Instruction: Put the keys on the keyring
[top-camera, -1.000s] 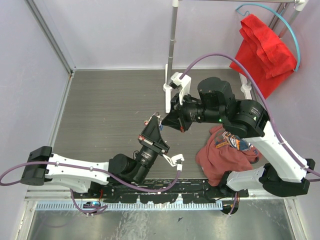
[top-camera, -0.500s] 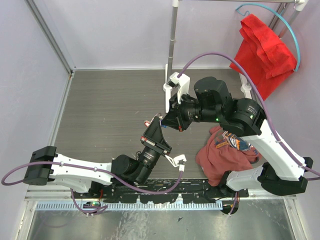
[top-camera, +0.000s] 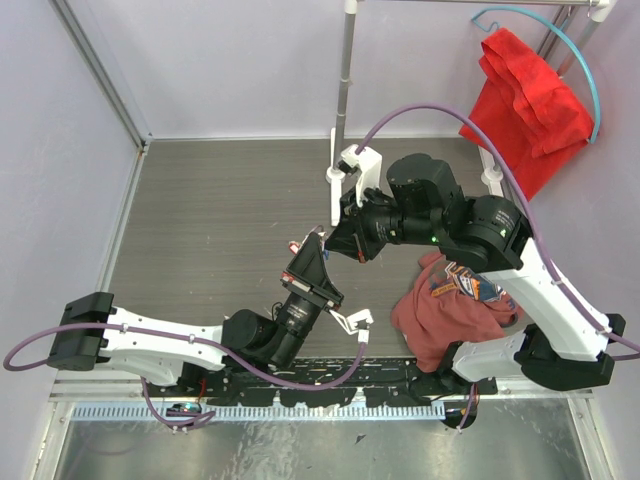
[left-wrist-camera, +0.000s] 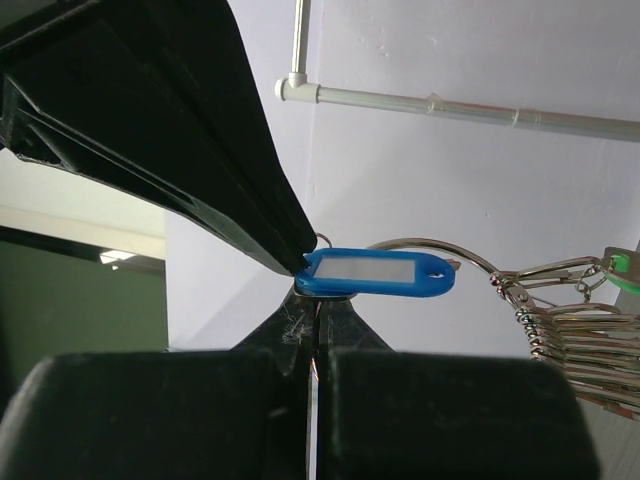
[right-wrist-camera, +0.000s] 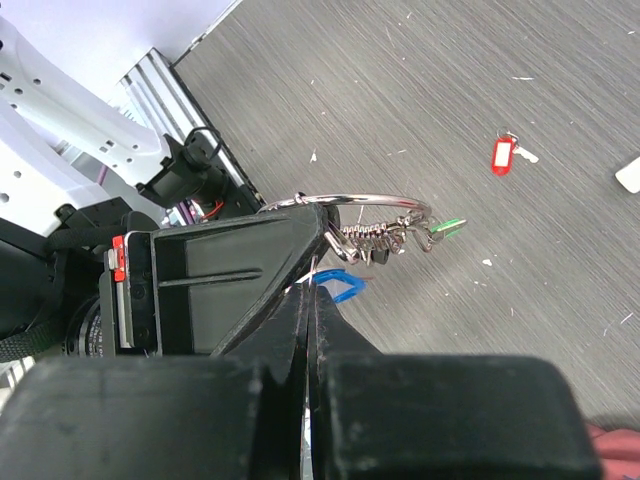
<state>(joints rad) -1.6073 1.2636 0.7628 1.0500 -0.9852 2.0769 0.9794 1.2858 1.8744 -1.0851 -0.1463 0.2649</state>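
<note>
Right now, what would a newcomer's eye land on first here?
The left gripper and right gripper, both shut, meet tip to tip in mid-air above the table. A blue tag and the keyring sit right at the tips. A red key lies loose on the table, and a red cloth hangs at the far right.

The silver keyring (right-wrist-camera: 350, 198) hangs tilted, a green-tagged key (right-wrist-camera: 449, 228) dangling from it and a blue-tagged key (right-wrist-camera: 341, 286) just beside it (attachment unclear); a red-tagged key (right-wrist-camera: 503, 155) lies flat, well apart.
</note>
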